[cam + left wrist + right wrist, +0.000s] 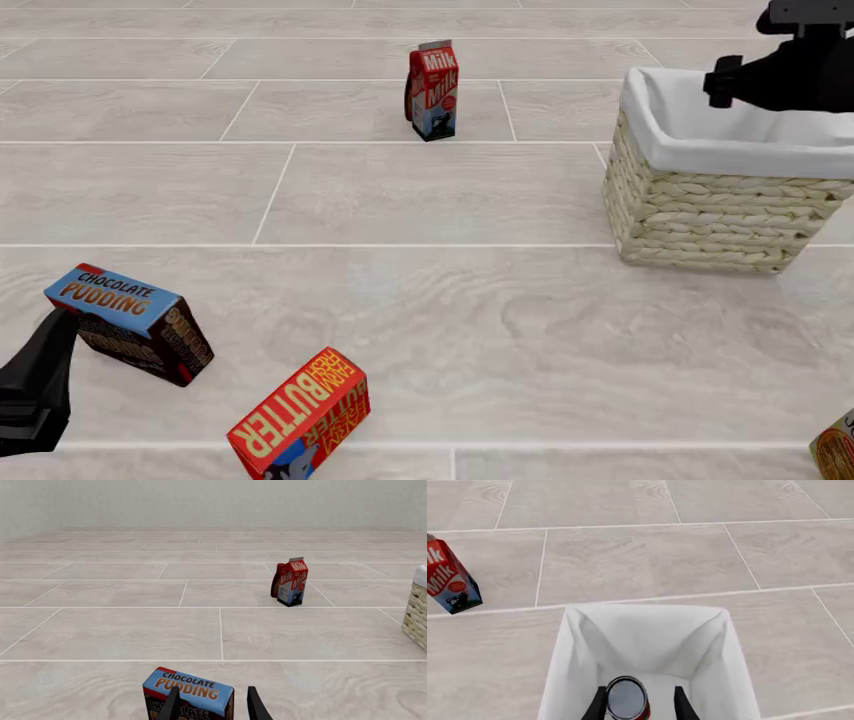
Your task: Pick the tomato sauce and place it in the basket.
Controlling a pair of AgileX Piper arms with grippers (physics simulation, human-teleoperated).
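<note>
The tomato sauce (626, 699) shows only in the right wrist view: its dark metal top and red side lie tipped over inside the basket (570, 650), against the white lining. My right gripper (639, 706) hangs over the basket, jaws open on either side of the can, with a gap on one side. In the front view the wicker basket (707, 215) stands at the right with the right gripper (790, 95) above its rim; the can is hidden there. My left gripper (51, 345) is open and empty at the near left.
A red-and-blue milk carton (433, 90) stands at the far middle. A chocolate pudding box (127, 320) lies just ahead of the left gripper (213, 707). A butter box (300, 415) lies near the front edge. A small object (838, 455) shows at the near right corner.
</note>
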